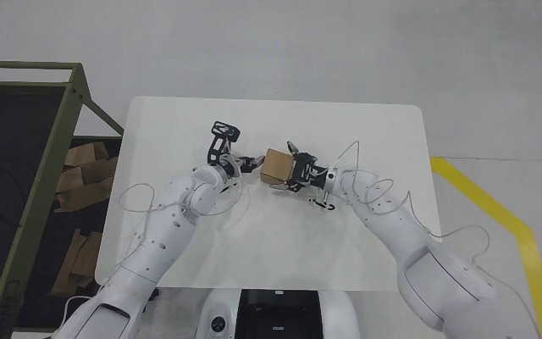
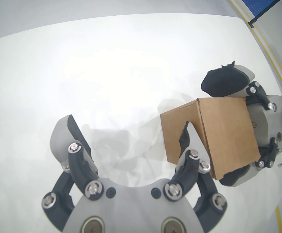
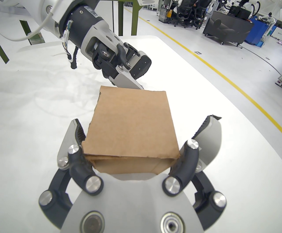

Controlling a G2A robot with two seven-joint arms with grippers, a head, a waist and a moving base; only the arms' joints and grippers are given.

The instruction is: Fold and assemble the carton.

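The white table (image 1: pixel 339 246) carried the work. Beside its left edge stood a green-framed rack (image 1: pixel 80 80) holding flat cardboard blanks (image 1: pixel 85 174).

The carton (image 2: pixel 227 136), plain brown and already squared into a box, was near the middle of the table, slightly toward the far edge. It appeared to be standing on the surface. The right gripper (image 3: pixel 144 121) had it between its open fingers, seated deep toward the palm. The left gripper (image 2: pixel 127 123) was spread wide and held nothing. One of its fingertips (image 2: pixel 185 136) lay at the carton face turned toward it; contact could not be confirmed.

Assessment: the step in hand appeared to be closing that end, with the right arm serving as the fixture. A flap edge showed along the adjoining corner. The next move would call for the left fingertip to press the panel home squarely without pushing the box out from between the right gripper's fingers.

Markings: no print was legible on the carton. A label (image 3: pixel 88 10) on the left arm's wrist and a small mark (image 2: pixel 254 124) on the right gripper's body were too small to read.
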